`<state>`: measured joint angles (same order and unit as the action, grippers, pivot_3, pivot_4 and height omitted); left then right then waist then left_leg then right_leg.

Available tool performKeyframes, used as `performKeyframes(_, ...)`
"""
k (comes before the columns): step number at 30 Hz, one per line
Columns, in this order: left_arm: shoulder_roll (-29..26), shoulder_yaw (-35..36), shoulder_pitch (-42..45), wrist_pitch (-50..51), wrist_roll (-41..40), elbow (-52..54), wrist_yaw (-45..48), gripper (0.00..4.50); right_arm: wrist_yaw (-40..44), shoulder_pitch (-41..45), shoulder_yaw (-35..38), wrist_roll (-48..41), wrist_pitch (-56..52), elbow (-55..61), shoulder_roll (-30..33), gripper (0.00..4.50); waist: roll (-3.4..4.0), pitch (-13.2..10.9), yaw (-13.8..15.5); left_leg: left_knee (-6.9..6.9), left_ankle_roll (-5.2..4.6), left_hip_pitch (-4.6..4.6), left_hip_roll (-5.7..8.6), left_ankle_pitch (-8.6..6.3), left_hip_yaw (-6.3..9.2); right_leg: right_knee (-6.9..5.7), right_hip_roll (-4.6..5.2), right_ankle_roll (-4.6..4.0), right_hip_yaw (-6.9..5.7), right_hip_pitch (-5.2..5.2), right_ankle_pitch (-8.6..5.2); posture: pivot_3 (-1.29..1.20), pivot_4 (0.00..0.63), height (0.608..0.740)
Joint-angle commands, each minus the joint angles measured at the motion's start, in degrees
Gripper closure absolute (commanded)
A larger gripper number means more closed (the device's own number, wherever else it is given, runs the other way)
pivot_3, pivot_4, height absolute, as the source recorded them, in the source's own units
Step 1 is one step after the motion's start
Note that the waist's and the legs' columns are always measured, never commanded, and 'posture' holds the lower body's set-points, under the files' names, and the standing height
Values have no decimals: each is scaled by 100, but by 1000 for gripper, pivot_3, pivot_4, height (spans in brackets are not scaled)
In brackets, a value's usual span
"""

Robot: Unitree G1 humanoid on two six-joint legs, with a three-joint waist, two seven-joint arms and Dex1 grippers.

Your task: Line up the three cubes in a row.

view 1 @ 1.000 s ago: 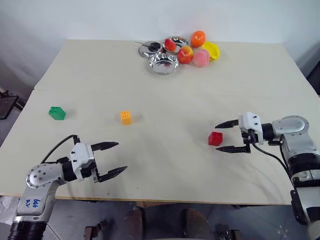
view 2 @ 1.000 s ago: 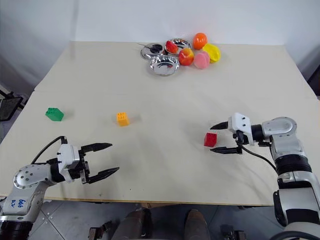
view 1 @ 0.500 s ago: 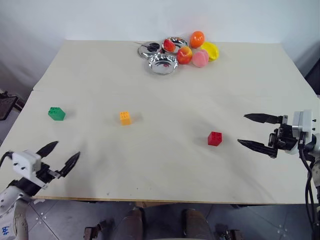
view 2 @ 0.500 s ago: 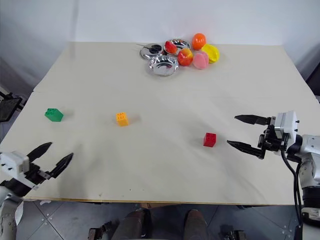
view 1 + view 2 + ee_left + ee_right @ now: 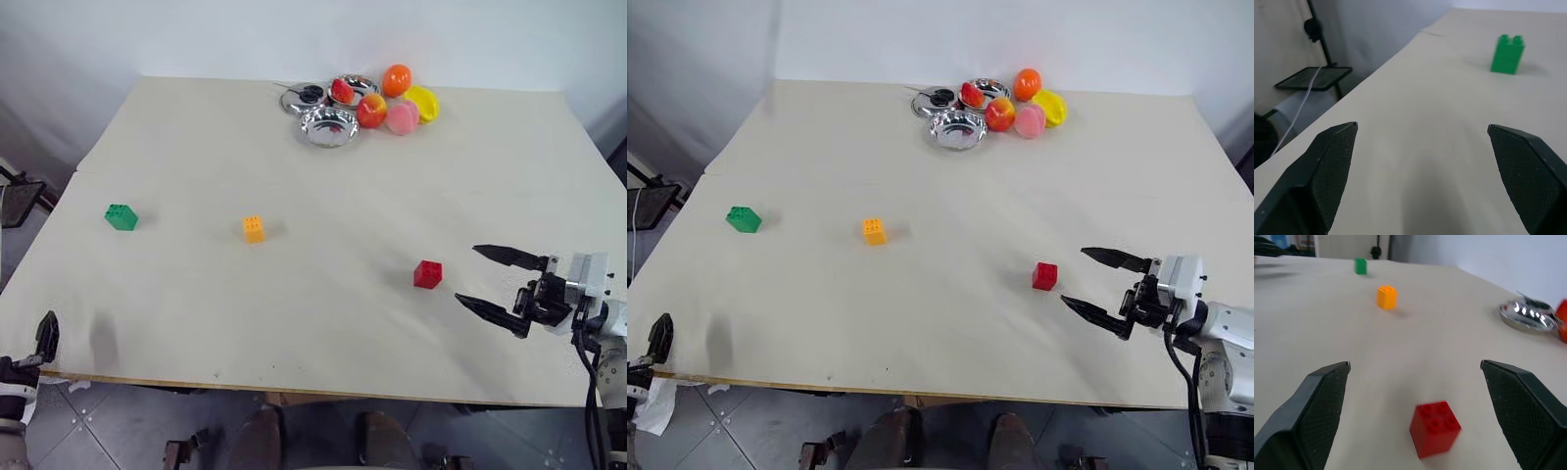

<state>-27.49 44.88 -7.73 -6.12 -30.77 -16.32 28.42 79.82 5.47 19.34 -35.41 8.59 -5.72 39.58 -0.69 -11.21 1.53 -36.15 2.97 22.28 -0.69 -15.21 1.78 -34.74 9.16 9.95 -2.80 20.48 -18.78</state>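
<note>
Beige desk (image 5: 323,323): at its near edge the left claw (image 5: 1422,161) and right claw (image 5: 498,281) are held open and empty. Just beyond the right claw lies the small red studded plastic cube (image 5: 427,274); the orange-yellow cube (image 5: 253,228) sits mid-desk, the green cube (image 5: 121,216) near the left edge.

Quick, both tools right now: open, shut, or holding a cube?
Left tool: open, holding nothing; green cube lies ahead of it.
Right tool: open, holding nothing; red cube sits just off its tips.

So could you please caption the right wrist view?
Open right gripper facing small red studded plastic cube on beige table.
</note>
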Motion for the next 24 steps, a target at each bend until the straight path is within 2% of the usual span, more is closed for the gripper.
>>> performKeyframes(1, -369, -138, 320, 230, 48, 85, -92, 0, 173, -43, -27, -145, -66, 23, -11, 38, 0, 0, -2, 0, 0, 1, 0, 0, 0, 0, 0, 0, 0, 0, 0, 0, 150, 740)
performKeyframes(4, -639, -359, 883, 694, -83, 12, -51, 0, 112, 202, -93, -87, -14, -61, -79, 38, 0, 0, -21, 1, 1, -1, 0, -1, -1, -2, 0, -1, 1, 1, 1, 0, 150, 740)
performKeyframes(10, -1074, -990, 2083, 1215, 401, -625, -357, 0, 203, 274, -304, -8, -34, -5, -125, 38, 0, 0, -34, 2, 7, -1, -12, 1, -1, -27, -16, -4, 2, 6, 1, 0, 150, 740)
performKeyframes(13, -1233, -1290, 2871, 1164, 739, -1352, -584, 0, 154, 331, -378, 1, -63, 63, -147, 38, -1, 0, -31, 3, 8, -1, -14, 1, -9, -28, -19, -4, 2, 12, 1, 0, 150, 740)
performKeyframes(18, -1344, -1890, 4235, 1111, 1115, -2799, -235, 0, -34, 375, -460, -44, -207, 354, -202, 38, -6, 0, -27, 2, 10, 0, -18, 3, -10, -27, -25, -4, 2, 12, 1, 0, 150, 740)
performKeyframes(24, -1528, -2168, 5109, 787, 1516, -4248, -330, 0, -210, 215, -451, -71, -292, 618, -254, 38, -9, 0, -76, 8, 12, 0, -19, 1, -20, -27, -27, -3, 1, 21, 2, 0, 150, 740)
